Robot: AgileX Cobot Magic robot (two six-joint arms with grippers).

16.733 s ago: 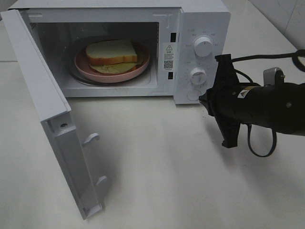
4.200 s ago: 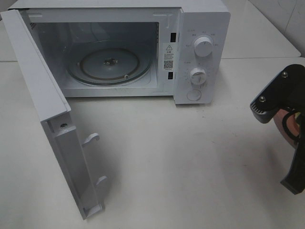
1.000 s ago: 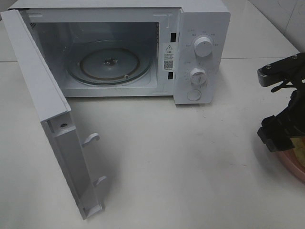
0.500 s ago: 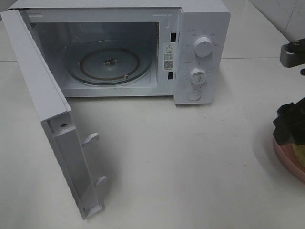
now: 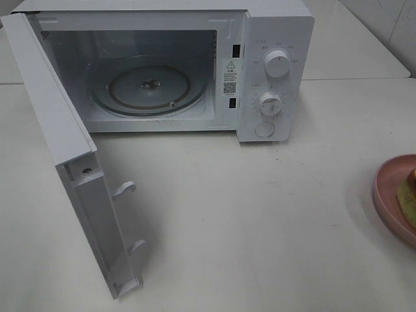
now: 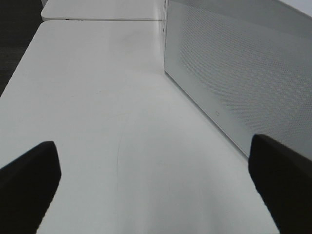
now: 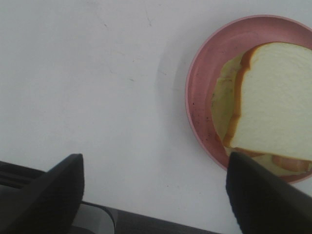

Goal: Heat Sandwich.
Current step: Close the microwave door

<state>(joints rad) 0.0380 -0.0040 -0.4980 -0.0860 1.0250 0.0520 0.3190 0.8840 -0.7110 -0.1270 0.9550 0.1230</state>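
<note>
Moved from microwave (image 5: 162, 65) to table (image 5: 260, 214): sandwich (image 7: 273, 105) on pink plate (image 7: 202, 97) (door remains open). Both end effectors open, empty. Heating apparently complete.

Even, bright overhead light; soft shadow beside the microwave door (image 5: 97, 214); wrist views slightly blurred, perhaps defocused

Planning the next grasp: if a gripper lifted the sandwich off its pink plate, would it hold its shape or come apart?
Probably soft: the sandwich shows a plain bread slice on top, likely to dent under fingers. Its yellow-green layer pokes out past the crust, so the layers may slide apart. Lying flat on the pink plate, it seems unlikely to roll.
</note>
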